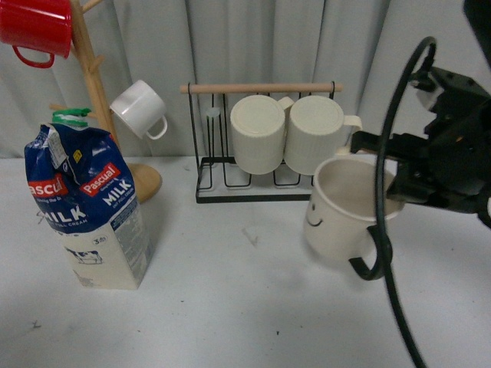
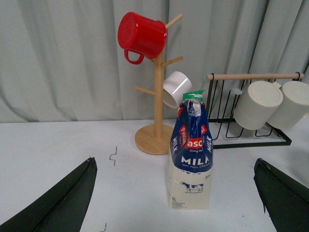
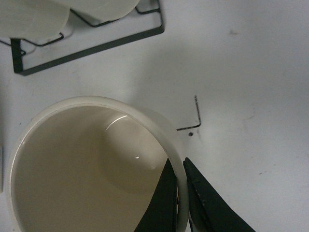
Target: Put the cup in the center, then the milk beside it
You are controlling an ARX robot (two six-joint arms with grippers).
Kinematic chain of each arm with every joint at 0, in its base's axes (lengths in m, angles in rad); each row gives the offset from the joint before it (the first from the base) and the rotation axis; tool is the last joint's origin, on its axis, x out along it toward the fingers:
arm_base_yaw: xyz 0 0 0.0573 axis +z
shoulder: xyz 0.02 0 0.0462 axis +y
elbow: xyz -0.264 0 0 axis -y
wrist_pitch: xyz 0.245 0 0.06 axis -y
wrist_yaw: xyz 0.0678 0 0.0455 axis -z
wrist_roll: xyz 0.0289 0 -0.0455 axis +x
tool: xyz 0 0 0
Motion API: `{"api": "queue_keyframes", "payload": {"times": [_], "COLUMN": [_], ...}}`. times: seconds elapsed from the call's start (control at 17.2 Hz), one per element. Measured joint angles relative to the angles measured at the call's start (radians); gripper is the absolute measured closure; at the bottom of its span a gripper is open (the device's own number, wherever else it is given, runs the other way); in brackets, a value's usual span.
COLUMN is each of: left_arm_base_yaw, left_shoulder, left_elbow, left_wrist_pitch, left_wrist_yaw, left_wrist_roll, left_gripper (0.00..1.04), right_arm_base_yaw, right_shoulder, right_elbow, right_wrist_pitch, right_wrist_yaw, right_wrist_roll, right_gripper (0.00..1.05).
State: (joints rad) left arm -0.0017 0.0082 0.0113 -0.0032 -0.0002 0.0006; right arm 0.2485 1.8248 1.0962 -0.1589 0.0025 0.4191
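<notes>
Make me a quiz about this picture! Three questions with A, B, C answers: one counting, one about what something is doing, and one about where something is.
1. How many ribbed cream mugs hang on the wire rack?
A. two
B. three
C. four

2. The right gripper has its jaws:
A. wide open
B. shut on the cup
C. shut on a ribbed cream mug

3. Where does the red mug hang?
A. the wire rack
B. the right gripper
C. the wooden tree

Answers:
1. A: the front view shows two side by side under the rod.
2. B: the right wrist view shows the jaws pinching the cup's rim, one inside and one outside.
3. C: it hangs on a top peg of the tree.
</notes>
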Motion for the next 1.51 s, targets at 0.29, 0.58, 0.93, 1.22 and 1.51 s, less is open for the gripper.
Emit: {"api": "queue_keyframes", "payload": {"times": [0.29, 0.58, 0.93, 1.22, 1.51], "left_arm_base_yaw": [0.0, 0.0, 0.0, 0.0, 0.0], "left_shoulder": [0.0, 0.0, 0.0, 0.0, 0.0], "left_elbow": [0.0, 0.0, 0.0, 0.0, 0.0], "left_wrist_pitch": [0.0, 0.0, 0.0, 0.0, 0.0], "left_wrist_yaw": [0.0, 0.0, 0.0, 0.0, 0.0], "left_wrist_roll": [0.0, 0.0, 0.0, 0.0, 0.0], "left_gripper": [0.07, 0.07, 0.07, 0.07, 0.07], "right_arm_base_yaw": [0.154, 0.241, 0.207, 0.196, 0.196], "right_shoulder": [0.109, 0.193, 0.208, 0.232, 0.234], "right_elbow": [0.078, 0.166, 0.171, 0.182, 0.186], "right_wrist_pitch": [-0.051, -0.083, -0.092, -0.103, -0.106], "right_wrist_yaw": [0.133, 0.192, 0.17, 0.148, 0.151], "right_wrist_roll": [0.098, 0.187, 0.215, 0.228, 0.228], "right_gripper": [1.01, 1.01, 1.01, 1.01, 1.01]}}
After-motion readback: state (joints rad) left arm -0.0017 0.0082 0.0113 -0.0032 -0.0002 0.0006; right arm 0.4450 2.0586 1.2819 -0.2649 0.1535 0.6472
